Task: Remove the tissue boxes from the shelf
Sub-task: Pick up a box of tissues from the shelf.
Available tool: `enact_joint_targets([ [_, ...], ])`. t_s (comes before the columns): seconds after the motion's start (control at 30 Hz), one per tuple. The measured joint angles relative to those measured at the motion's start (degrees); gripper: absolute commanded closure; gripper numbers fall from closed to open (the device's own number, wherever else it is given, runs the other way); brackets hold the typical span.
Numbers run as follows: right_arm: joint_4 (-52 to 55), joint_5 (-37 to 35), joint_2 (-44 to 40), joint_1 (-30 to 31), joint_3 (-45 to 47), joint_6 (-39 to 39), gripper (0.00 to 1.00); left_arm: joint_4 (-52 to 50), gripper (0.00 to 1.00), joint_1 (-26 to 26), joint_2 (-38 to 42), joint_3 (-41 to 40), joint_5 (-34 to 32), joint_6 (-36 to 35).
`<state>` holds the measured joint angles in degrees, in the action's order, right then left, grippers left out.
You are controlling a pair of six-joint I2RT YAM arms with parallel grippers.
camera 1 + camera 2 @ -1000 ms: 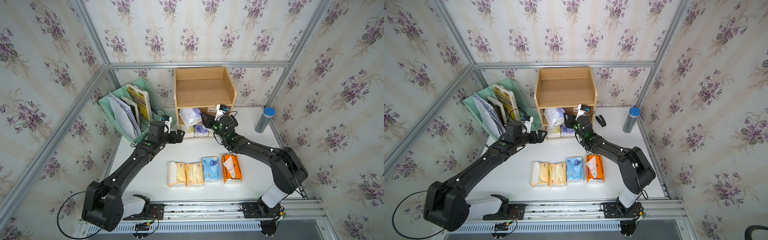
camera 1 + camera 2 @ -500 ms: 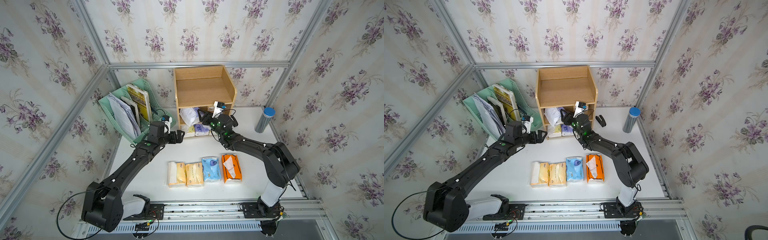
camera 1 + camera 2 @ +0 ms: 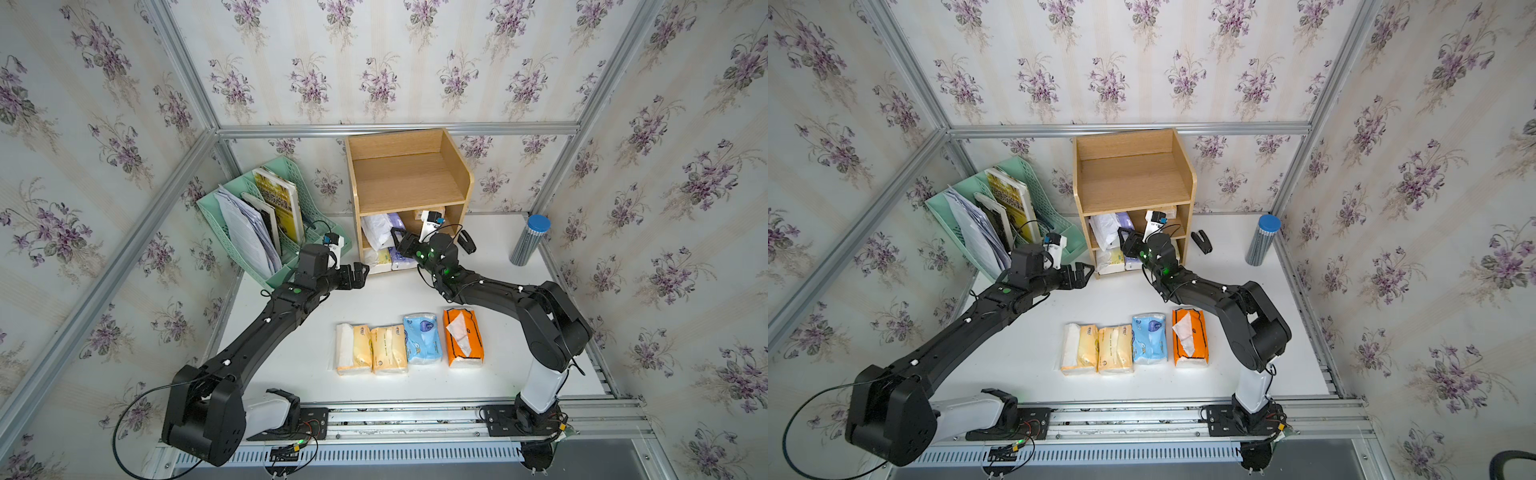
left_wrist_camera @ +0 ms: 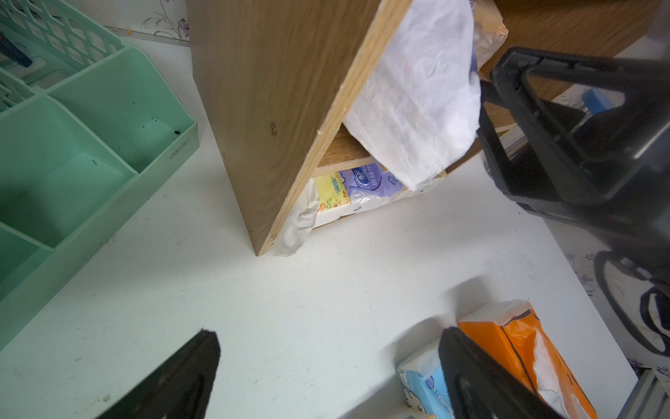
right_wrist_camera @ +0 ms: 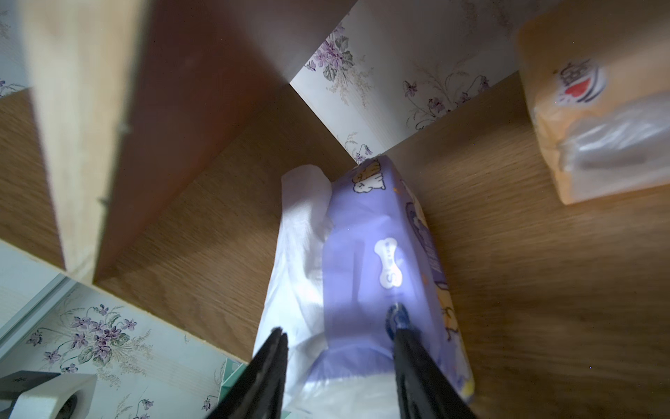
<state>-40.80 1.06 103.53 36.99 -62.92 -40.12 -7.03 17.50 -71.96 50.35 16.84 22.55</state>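
The right gripper [image 5: 337, 326] reaches into the shelf's [image 3: 409, 178] middle tier, jaws half-closed about the near end of a purple pack [image 5: 366, 235], both fingertips [image 5: 402, 337] touching it — whether it grips, I cannot tell. The left gripper [image 3: 359, 274] hangs wide and empty just beside the shelf's front corner. Bare table [image 3: 374, 299] lies between shelf and a row of four packs [image 3: 409, 343]. The right wrist view shows a peach pack [image 5: 594, 109] apart on that tier; the left wrist view shows a yellow pack [image 4: 331, 190] on the bottom one

On the tabletop [image 3: 374, 299], file rack [image 3: 309, 197] sits left of the shelf [image 3: 407, 178], canister [image 3: 530, 241] right of it, four tissue packs [image 3: 422, 338] rowed in front.
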Motion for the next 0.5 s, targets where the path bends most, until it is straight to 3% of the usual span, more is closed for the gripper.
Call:
enact_joint_targets([
  [0.5, 10.78, -3.45, -8.13, 0.15, 1.22, 1.11, 0.52, 0.24, 0.01, 0.00, 0.68, -0.11, 0.09, 0.00],
])
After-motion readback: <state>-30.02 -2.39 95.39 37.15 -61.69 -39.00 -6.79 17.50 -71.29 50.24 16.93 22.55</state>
